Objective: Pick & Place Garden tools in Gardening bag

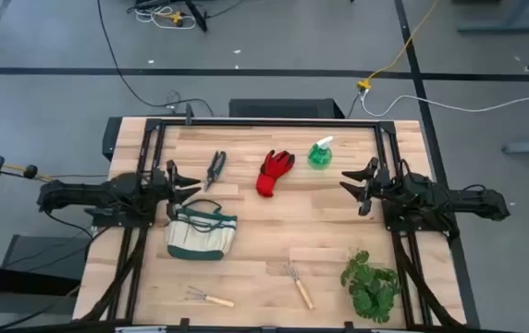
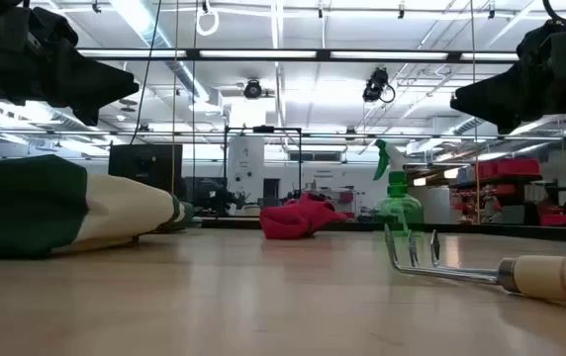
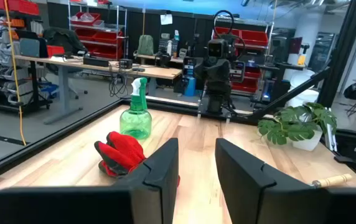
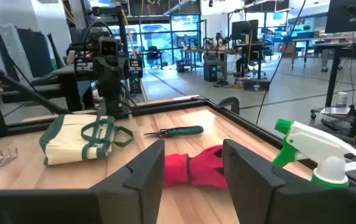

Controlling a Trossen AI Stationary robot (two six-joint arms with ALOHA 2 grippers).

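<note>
The cream and green gardening bag point(image 1: 201, 233) lies on its side at the left of the table. Beyond it lie the grey pruning shears point(image 1: 215, 169), the red glove point(image 1: 275, 172) and the upright green spray bottle point(image 1: 321, 153). Two wooden-handled rakes point(image 1: 211, 298) point(image 1: 298, 285) lie near the front edge. My left gripper point(image 1: 190, 182) hovers open, level, just beyond the bag, pointing at the glove point(image 3: 121, 154). My right gripper point(image 1: 350, 182) hovers open to the right of the glove point(image 4: 190, 171), facing it. Nothing sits between either pair of fingers.
A leafy green plant point(image 1: 371, 285) sits at the front right corner, beside the right rake. A dark frame point(image 1: 264, 123) runs round the table's far and side edges. Bare wood lies between bag, glove and plant.
</note>
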